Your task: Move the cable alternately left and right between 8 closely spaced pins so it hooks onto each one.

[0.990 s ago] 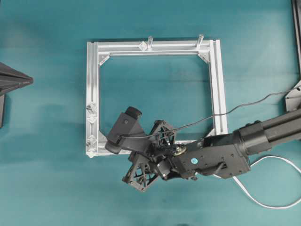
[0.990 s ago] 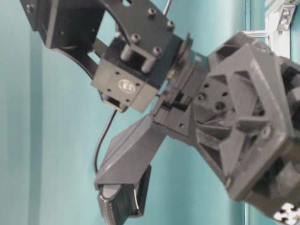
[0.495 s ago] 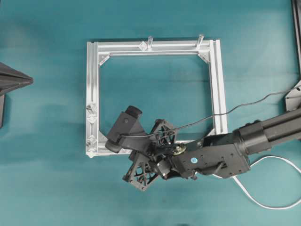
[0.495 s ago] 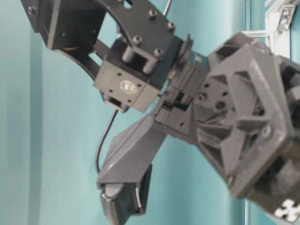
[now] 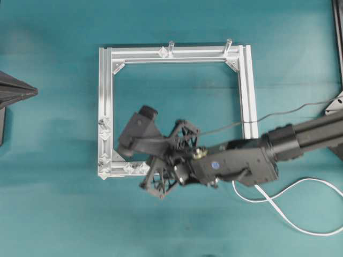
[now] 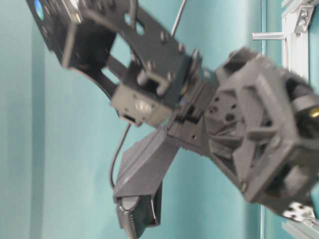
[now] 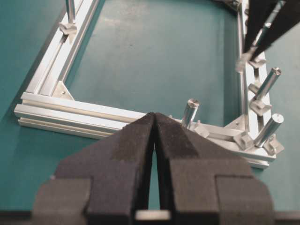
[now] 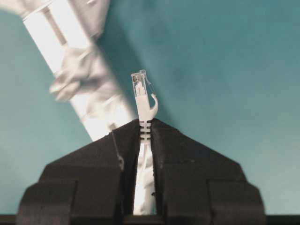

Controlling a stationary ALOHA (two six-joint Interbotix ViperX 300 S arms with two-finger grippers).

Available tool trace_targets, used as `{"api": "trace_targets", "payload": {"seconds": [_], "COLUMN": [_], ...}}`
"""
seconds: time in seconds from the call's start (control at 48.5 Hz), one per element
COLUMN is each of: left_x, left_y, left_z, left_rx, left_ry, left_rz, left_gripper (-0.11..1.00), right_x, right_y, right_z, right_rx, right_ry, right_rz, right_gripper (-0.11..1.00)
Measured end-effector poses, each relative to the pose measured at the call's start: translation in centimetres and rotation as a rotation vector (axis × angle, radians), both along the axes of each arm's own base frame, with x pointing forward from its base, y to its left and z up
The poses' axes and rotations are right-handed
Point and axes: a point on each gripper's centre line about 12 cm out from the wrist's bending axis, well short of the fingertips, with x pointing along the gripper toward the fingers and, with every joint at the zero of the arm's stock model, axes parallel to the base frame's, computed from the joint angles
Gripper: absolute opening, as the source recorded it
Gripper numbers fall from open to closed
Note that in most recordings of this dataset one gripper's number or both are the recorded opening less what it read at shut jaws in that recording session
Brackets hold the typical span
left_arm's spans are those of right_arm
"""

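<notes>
R gripper (image 8: 145, 136) was clamped on the cable (image 8: 143, 105) just behind its plug, over the frame (image 5: 105, 107)'s lower-left corner near the pins (image 5: 130, 167). L gripper (image 7: 154, 136) sat closed, empty. Best approach: keep plug low, cable taut, weave slowly w/o skipping pins.

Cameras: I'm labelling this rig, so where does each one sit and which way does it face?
Overhead: above the table, looking down on the frame, right arm, cable.
Table-level: low beside the table, filled by the right arm's wrist, blurred.
Left wrist: behind the left gripper, jaws shut, facing the frame's posts.
Right wrist: behind the right gripper, jaws shut on the cable; the plug protrudes.
Overhead and left wrist share the frame.
</notes>
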Motion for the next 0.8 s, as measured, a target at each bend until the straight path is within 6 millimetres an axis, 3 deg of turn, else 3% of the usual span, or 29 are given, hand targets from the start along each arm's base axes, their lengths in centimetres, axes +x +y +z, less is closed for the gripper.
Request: {"api": "trace_targets", "payload": {"seconds": [0.351,0.804], "left_x": [0.0,0.0], "left_y": [0.0,0.0], "left_z": [0.0,0.0], "left_rx": [-0.002,-0.002], "left_ry": [0.003,0.001], "left_rz": [0.0,0.0], "left_gripper": [0.0,0.0], "right_x": [0.8,1.9], "right_y": [-3.8,-4.0], "right_z": [0.1,0.4], "right_rx": [-0.042,-0.024], "right_ry": [-0.005,-0.066], "right_rz": [0.024,0.036], "right_gripper": [0.09,0.09]}}
